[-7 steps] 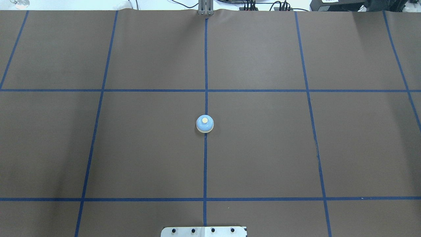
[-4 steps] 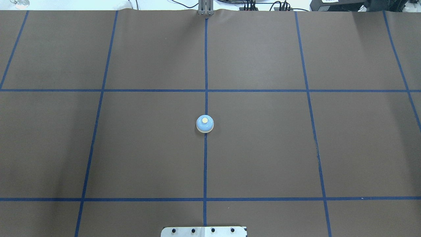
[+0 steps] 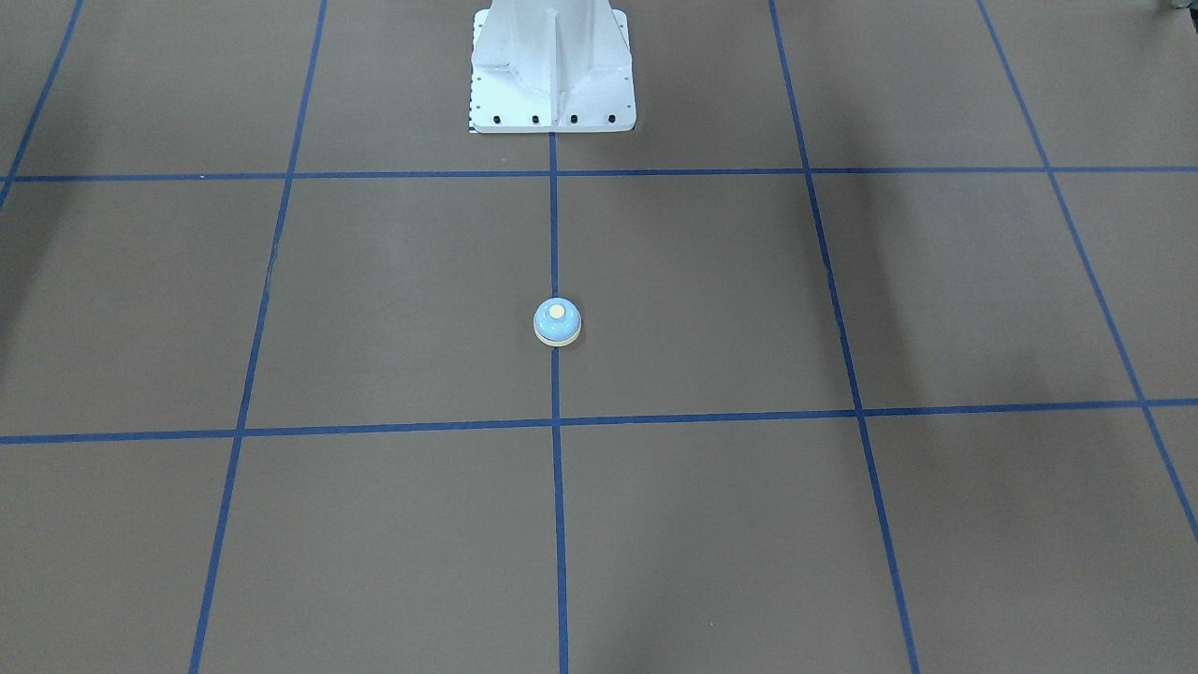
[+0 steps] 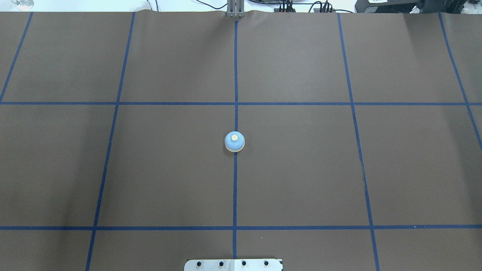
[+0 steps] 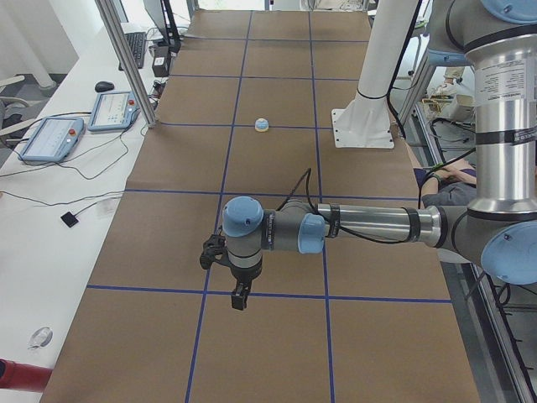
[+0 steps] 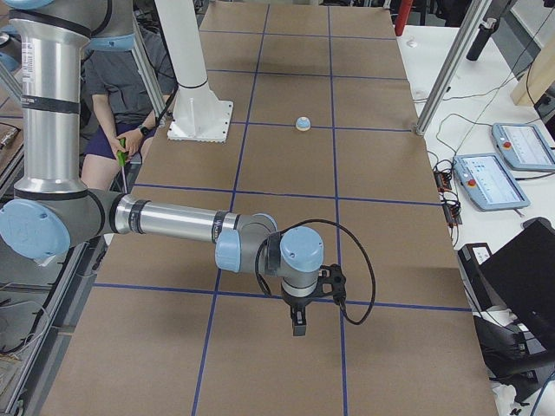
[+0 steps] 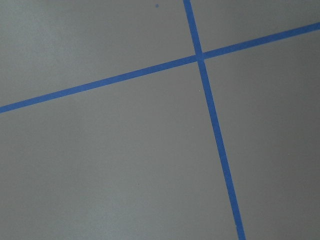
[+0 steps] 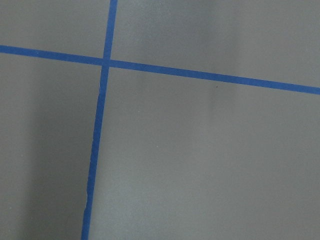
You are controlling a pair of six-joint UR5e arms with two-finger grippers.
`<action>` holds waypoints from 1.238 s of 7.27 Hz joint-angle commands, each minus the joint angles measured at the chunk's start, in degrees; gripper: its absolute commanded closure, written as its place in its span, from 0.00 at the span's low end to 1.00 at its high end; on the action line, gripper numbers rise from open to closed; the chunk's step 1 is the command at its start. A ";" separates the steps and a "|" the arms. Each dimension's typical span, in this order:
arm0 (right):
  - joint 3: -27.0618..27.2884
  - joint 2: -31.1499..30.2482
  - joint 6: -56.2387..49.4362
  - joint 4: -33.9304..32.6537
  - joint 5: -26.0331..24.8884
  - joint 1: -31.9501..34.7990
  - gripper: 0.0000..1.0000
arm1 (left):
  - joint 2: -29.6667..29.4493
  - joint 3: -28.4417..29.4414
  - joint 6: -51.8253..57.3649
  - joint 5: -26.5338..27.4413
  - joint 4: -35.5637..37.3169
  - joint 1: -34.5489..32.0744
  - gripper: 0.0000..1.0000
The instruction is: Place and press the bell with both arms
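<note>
The small light-blue bell [image 4: 234,142] with a cream button stands upright on the table's centre line. It also shows in the front-facing view [image 3: 557,323], the left view [image 5: 263,125] and the right view [image 6: 303,124]. My left gripper [image 5: 238,298] shows only in the left view, far from the bell near the table's left end, pointing down above the mat. My right gripper [image 6: 297,325] shows only in the right view, far from the bell near the right end. I cannot tell whether either gripper is open or shut. Nothing is seen held.
The brown mat carries a grid of blue tape lines [image 4: 235,103]. The white bolted pedestal [image 3: 552,65] stands at the robot's side of the table. Tablets [image 5: 50,138] and cables lie beyond the mat's far edge. A seated person [image 6: 121,95] is behind the pedestal.
</note>
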 commanded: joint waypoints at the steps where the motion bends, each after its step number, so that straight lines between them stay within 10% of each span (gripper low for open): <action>1: 0.05 -0.06 0.14 0.00 -0.05 0.00 0.00 | 0.00 -0.15 0.01 0.00 -0.03 -0.01 0.00; 9: -0.12 -0.06 0.31 -0.09 0.04 0.00 0.00 | 0.09 -0.86 0.01 0.09 0.06 -0.01 0.00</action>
